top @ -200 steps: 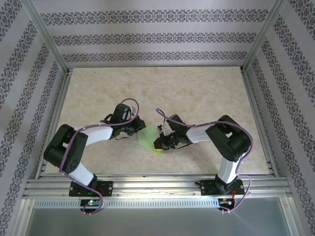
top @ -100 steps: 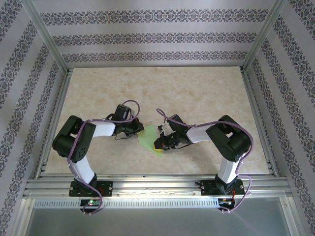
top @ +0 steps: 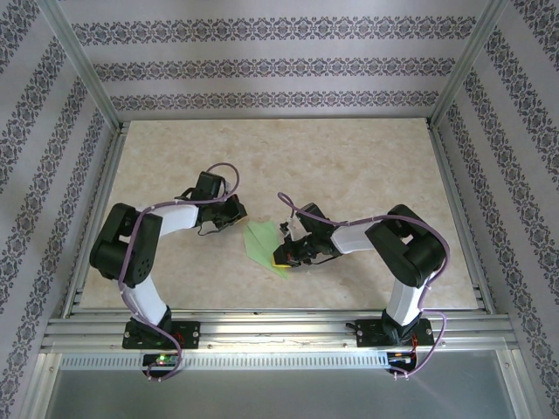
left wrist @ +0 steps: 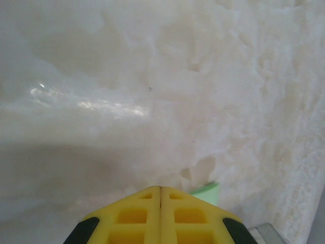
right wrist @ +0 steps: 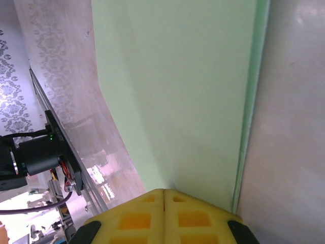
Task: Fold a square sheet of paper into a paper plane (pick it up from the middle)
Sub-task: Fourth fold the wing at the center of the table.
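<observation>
The pale green sheet of paper (top: 260,242) lies flat on the table's middle, folded into a narrow pointed strip like a slim paper plane. My right gripper (top: 281,259) is shut, and its yellow tips rest on the strip's near end. In the right wrist view the paper (right wrist: 183,91) stretches away from the shut tips (right wrist: 163,191), with a folded edge running down the right side. My left gripper (top: 236,216) is shut and holds nothing, just left of the strip's far end. In its wrist view, a green paper corner (left wrist: 209,192) peeks out to the right of the shut tips (left wrist: 161,187).
The marbled table top (top: 349,166) is ringed by aluminium rails (top: 262,327) at the front and patterned walls (top: 271,70) on the other three sides. The right wrist view takes in the front rail and a black arm base (right wrist: 45,157) at its lower left.
The left gripper has drawn back off the paper, up and to the left, and more of the strip's far end is uncovered. The right arm has not moved.
</observation>
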Robot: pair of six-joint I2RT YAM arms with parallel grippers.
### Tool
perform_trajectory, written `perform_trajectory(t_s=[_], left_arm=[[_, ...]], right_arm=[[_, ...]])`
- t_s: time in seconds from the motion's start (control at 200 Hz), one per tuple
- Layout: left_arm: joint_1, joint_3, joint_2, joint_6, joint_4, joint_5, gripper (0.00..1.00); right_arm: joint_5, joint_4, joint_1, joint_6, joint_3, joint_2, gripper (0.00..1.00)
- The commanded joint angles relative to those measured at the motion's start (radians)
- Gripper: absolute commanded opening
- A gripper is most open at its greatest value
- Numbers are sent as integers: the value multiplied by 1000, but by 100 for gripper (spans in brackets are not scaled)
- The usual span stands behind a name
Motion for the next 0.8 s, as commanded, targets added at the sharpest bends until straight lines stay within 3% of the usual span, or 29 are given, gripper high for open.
perform_trajectory(t_s=[0.0, 0.295, 0.794], left_arm=[[-37, 23, -102, 32, -52, -8, 5], [-231, -18, -35, -35, 62, 17, 4], [-235, -109, 92, -12, 127, -38, 4]], right_arm=[[78, -145, -8, -14, -41, 47, 0], [90, -148, -12, -9, -47, 42, 0], [43, -147, -14, 40, 10, -50, 0]])
